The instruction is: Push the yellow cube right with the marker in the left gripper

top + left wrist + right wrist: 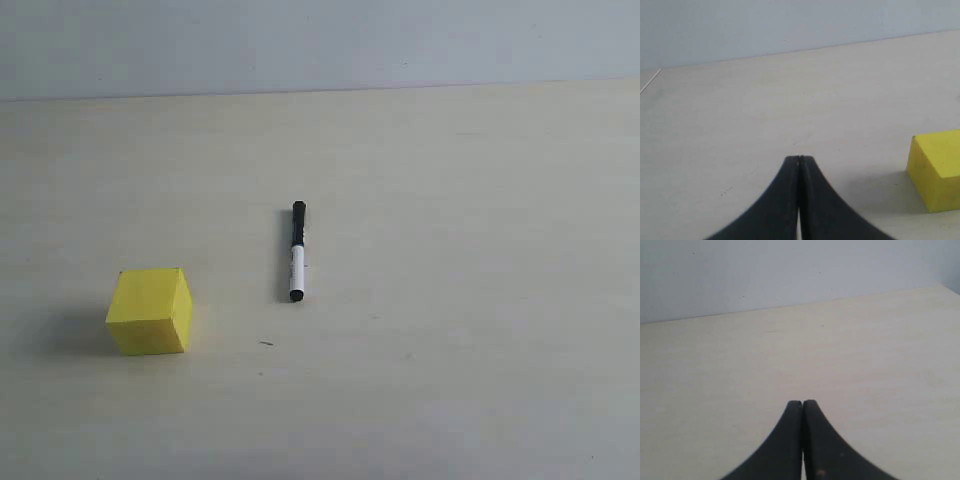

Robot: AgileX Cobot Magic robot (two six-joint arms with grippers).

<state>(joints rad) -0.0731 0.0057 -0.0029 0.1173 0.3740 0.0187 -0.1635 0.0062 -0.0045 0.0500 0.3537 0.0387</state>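
The yellow cube rests on the pale table at the left front; part of the cube also shows in the left wrist view. The marker, white barrel with black cap and black end, lies loose on the table to the cube's right, pointing away from the front edge. No gripper appears in the exterior view. My left gripper is shut with nothing between its jaws, the cube off to one side of it. My right gripper is shut and empty over bare table.
The pale tabletop stretches around both objects. A light grey wall rises behind the table's far edge. A table edge line shows in the left wrist view.
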